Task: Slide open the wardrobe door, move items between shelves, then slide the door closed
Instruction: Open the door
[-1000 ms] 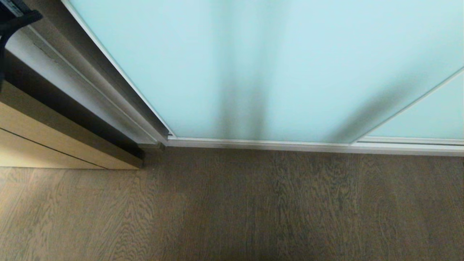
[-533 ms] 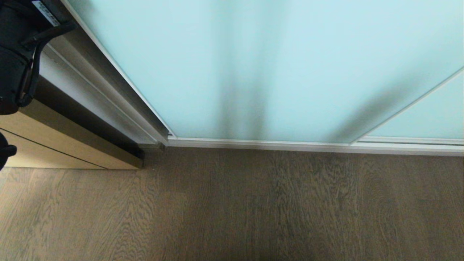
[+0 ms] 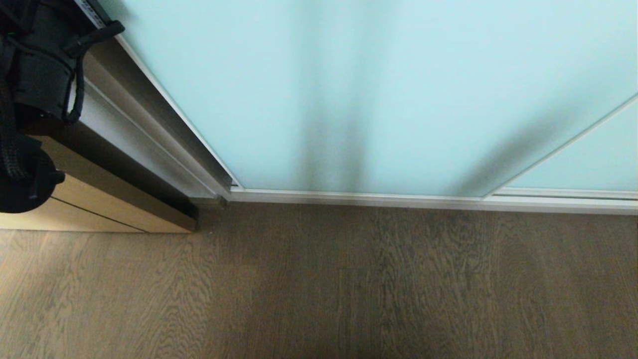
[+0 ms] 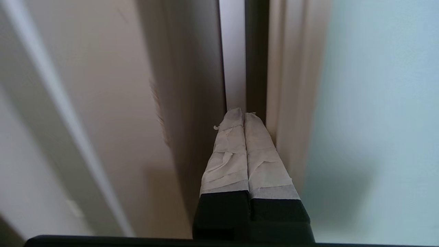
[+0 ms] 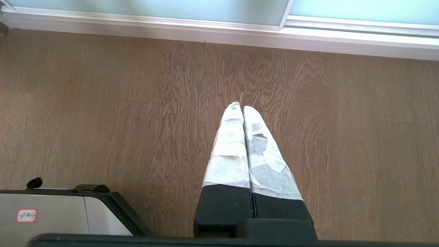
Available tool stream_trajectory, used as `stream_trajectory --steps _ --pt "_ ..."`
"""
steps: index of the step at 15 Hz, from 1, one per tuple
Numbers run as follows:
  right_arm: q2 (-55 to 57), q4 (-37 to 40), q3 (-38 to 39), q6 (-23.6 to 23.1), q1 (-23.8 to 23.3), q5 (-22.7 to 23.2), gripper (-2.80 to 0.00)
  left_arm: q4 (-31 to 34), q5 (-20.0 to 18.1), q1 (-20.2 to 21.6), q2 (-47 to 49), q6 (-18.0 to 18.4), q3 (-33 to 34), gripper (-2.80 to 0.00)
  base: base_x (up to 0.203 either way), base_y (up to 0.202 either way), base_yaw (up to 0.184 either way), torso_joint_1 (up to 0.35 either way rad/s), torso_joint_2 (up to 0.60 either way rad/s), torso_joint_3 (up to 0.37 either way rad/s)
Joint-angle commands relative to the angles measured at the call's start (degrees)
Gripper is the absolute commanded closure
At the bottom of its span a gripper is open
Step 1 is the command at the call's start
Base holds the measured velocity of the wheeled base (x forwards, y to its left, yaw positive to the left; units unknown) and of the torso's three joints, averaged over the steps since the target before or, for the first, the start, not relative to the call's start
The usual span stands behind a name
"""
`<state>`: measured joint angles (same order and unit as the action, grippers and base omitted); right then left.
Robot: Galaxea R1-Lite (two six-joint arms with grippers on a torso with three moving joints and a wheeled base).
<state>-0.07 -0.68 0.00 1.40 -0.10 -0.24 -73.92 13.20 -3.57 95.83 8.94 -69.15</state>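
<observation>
The sliding wardrobe door (image 3: 379, 89), a frosted pale blue-green pane in a thin silver frame, fills the upper head view and stands closed down to the floor track. My left arm (image 3: 35, 99) rises at the far left of the head view beside the door's left edge. In the left wrist view my left gripper (image 4: 244, 114) is shut and empty, its taped tips pointing into the narrow dark slot next to the door's frame (image 4: 284, 85). My right gripper (image 5: 241, 105) hangs shut and empty over the floor. The items and the shelves are hidden behind the door.
A tan wood-grain panel (image 3: 89, 199) juts out at the left, close beside my left arm. Grey-brown wood floor (image 3: 349, 289) runs up to the silver bottom track (image 3: 398, 199). A second glass pane (image 3: 593, 159) overlaps at the right. My own base (image 5: 51, 212) shows in the right wrist view.
My left arm has come further into the head view at the top left, moving right and down toward the door's left edge. The door and right arm are unchanged.
</observation>
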Motion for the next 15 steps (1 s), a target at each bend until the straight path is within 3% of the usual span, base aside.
stream_trajectory --steps 1,5,12,15 --pt "0.1 0.0 0.0 0.0 0.0 0.0 0.0 -0.3 -0.1 0.1 3.5 -0.1 -2.2 0.0 0.0 0.0 0.0 0.0 0.0 0.0" --pt "0.1 0.0 0.0 0.0 0.0 0.0 0.0 -0.3 -0.2 -0.8 5.6 -0.2 -4.0 0.0 0.0 0.0 0.0 0.0 0.0 0.0" --pt "0.1 0.0 0.0 0.0 0.0 0.0 0.0 -0.1 0.3 -8.9 6.4 1.1 -4.3 0.0 0.0 0.0 0.0 0.0 0.0 0.0" --pt "0.1 0.0 0.0 0.0 0.0 0.0 0.0 -0.2 0.5 -12.5 9.4 3.2 -7.7 0.0 0.0 0.0 0.0 0.0 0.0 0.0"
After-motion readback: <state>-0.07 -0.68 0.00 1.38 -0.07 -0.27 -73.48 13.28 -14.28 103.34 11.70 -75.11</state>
